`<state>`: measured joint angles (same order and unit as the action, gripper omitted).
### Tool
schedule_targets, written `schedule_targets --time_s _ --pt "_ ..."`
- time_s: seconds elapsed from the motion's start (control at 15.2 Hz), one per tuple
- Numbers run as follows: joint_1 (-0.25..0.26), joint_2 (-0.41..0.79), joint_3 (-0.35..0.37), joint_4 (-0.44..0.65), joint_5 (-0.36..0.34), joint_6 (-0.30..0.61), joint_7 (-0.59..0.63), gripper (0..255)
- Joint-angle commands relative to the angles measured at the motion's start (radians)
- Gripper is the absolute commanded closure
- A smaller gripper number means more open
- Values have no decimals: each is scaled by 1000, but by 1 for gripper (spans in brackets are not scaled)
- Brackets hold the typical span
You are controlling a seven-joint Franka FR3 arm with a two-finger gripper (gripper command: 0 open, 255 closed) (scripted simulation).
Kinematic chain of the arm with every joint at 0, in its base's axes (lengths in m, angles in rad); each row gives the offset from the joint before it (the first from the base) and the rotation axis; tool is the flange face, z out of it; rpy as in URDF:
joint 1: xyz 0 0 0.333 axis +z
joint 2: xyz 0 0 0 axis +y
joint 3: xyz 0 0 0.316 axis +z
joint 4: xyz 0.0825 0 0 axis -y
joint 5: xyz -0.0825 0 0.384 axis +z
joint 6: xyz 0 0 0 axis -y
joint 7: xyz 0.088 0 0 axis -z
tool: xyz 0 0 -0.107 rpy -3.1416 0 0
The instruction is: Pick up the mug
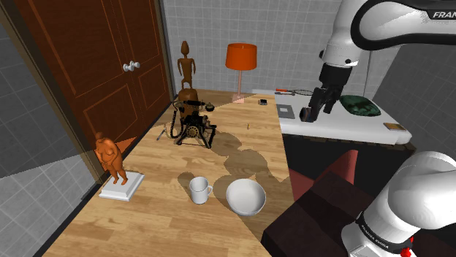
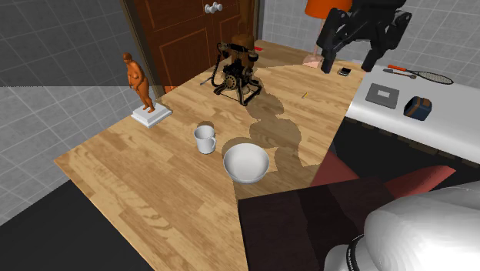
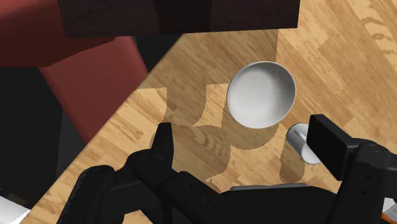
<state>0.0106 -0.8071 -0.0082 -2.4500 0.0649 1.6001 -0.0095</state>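
Closest to me the arm's white base link [image 2: 415,231] bulges over its dark stand [image 2: 300,223], and just beyond it a white bowl [image 2: 246,163] sits near the wooden table's [image 2: 146,192] edge on that side. White and upright, the mug [image 2: 205,138] stands just beside the bowl, between it and the orange figurine [image 2: 137,77] on a white plinth at the opposite edge. High up and well apart from the mug, the black end effector [image 2: 352,55] hangs with its fingers spread wide, gripping nothing.
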Motion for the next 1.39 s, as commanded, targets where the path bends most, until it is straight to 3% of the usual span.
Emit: schedule_targets --time_s 0.0,0.79,1.32 --pt "0 0 0 0 0 0 0 0" --pt "60 284 210 -53 89 361 204 0" --pt "68 572 338 28 53 576 367 0"
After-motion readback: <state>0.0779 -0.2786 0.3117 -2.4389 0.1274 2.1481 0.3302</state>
